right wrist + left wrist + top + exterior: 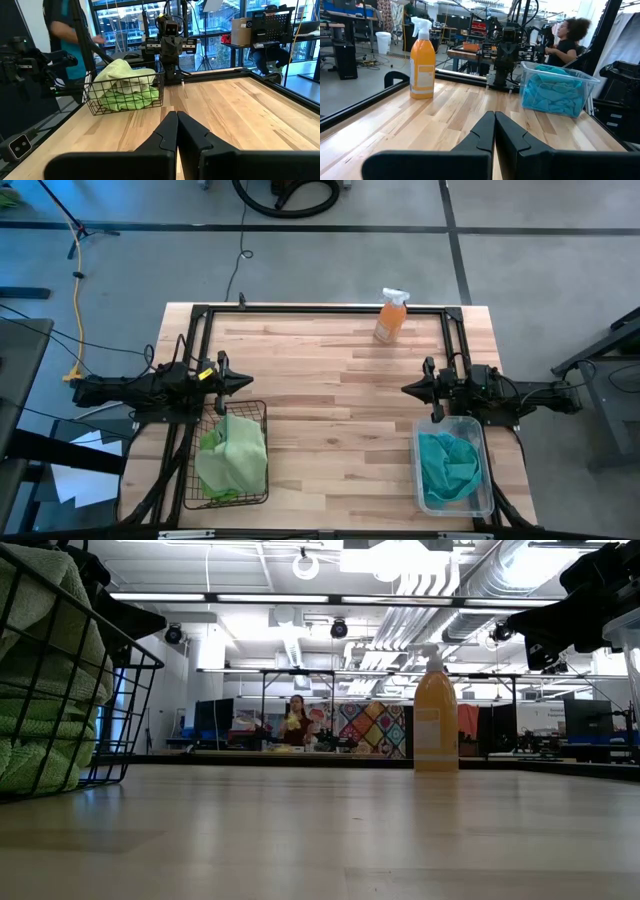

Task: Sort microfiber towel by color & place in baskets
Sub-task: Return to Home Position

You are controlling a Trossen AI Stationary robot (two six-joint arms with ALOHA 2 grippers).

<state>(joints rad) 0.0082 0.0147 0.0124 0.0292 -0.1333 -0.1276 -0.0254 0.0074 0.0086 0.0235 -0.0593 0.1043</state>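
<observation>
A wooden table [330, 410] stands in the middle of the overhead view. On its left side sits a black wire basket [266, 450], cut off by the frame in the low view, with green towels [232, 455] heaped above its rim. On the right, a clear plastic bin [488, 480] holds blue towels [447, 465]. How many lie in either pile is unclear. An orange spray bottle [392, 317] stands at the opposite edge. The left gripper [247, 382] hovers by the basket and the right gripper [405, 389] by the bin, each with its fingers pressed together and empty.
</observation>
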